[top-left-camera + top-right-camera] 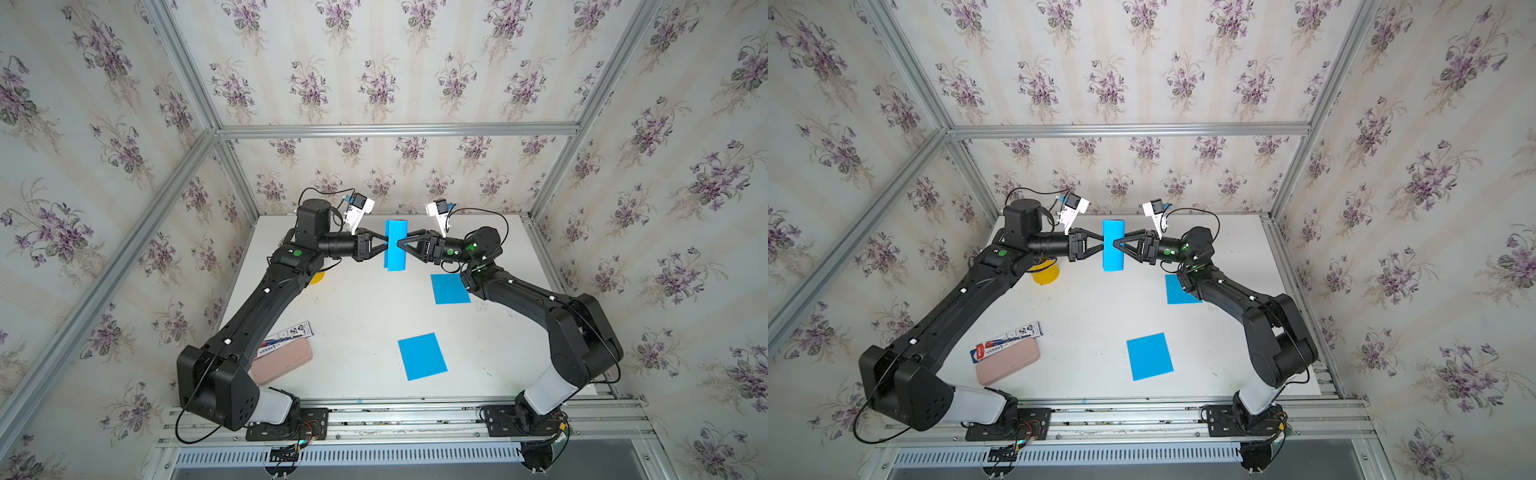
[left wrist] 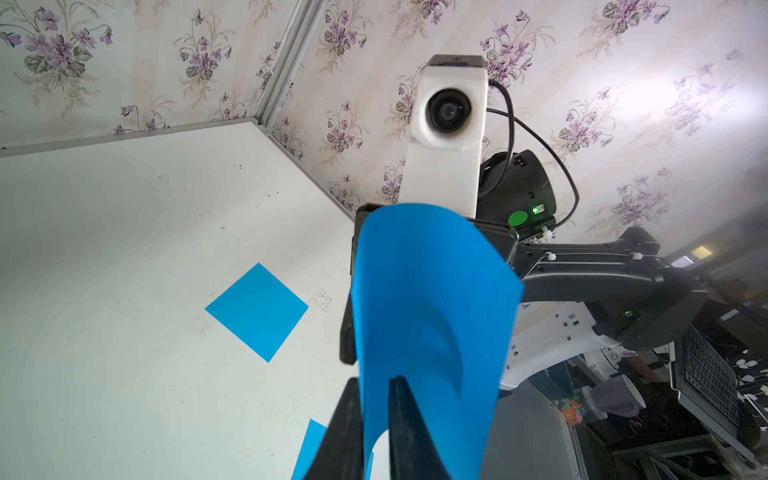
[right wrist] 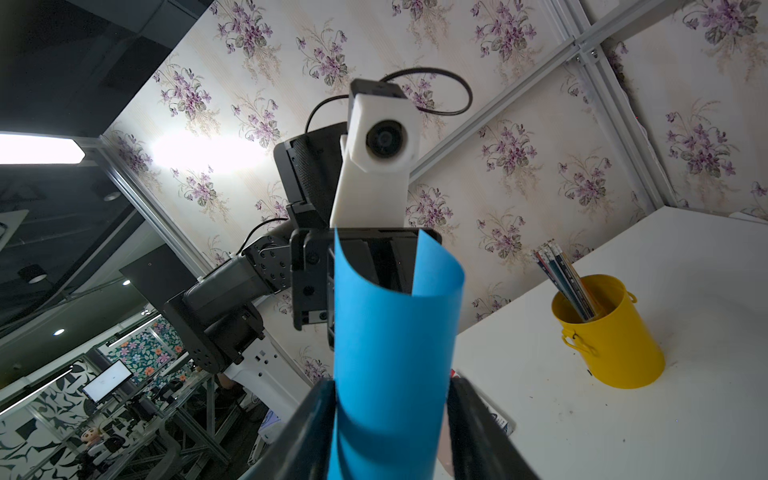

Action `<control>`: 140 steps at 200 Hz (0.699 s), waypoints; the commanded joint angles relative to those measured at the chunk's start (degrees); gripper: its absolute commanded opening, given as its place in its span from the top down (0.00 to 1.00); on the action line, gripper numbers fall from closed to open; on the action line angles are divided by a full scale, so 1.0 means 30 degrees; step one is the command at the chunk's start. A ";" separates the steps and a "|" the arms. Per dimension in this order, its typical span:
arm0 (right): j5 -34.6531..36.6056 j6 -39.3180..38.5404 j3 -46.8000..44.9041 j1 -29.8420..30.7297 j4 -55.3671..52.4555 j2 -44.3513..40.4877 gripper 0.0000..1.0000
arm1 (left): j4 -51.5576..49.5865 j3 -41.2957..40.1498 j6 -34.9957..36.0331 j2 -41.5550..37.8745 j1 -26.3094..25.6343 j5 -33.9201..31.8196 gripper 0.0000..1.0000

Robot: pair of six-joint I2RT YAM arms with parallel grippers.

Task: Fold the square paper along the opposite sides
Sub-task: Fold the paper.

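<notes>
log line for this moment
phase: fold mid-air | left gripper: pinching curled blue square paper | right gripper: open, straddling its loop

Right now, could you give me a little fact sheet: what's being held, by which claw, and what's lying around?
Held item: curled blue paper, in the air above the table
Left gripper: shut on one side of the paper
Right gripper: jaws straddle the paper's curved side; grip unclear
Fold: curved over, not yet creased
On table: front blue sheet, rear blue sheet, yellow pencil pot, pink case, pen packet
</notes>
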 commanded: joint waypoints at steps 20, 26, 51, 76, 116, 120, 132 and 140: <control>-0.0233 0.0773 0.0134 -0.0079 0.1460 0.0135 0.66 | 0.2192 -0.0486 -0.0800 -0.0074 0.0063 0.0881 0.78; -0.0206 0.0780 0.0118 -0.0079 0.1521 0.0107 0.68 | 0.2351 -0.0596 -0.0896 -0.0069 0.0069 0.0920 0.77; -0.0262 0.0806 0.0034 -0.0108 0.1645 0.0047 0.73 | 0.2597 -0.0739 -0.1121 -0.0671 0.0140 0.1088 0.76; -0.0321 0.0892 -0.0048 -0.0138 0.1836 0.0018 0.75 | 0.2488 -0.0693 -0.1220 -0.0782 0.0290 0.0988 0.72; -0.0410 0.0898 -0.0060 -0.0254 0.1785 0.0098 0.78 | 0.2638 -0.0579 -0.1740 -0.0907 0.0583 0.1001 0.68; -0.0413 0.0898 -0.0067 -0.0255 0.1785 0.0105 0.78 | 0.2756 -0.0586 -0.1850 -0.0907 0.0587 0.1025 0.68; -0.0381 0.0922 -0.0036 -0.0255 0.1838 0.0135 0.78 | 0.2921 -0.0601 -0.2041 -0.0863 0.0616 0.1144 0.67; -0.0380 0.0917 -0.0027 -0.0255 0.1850 0.0179 0.78 | 0.2985 -0.0587 -0.2167 -0.0820 0.0642 0.1193 0.66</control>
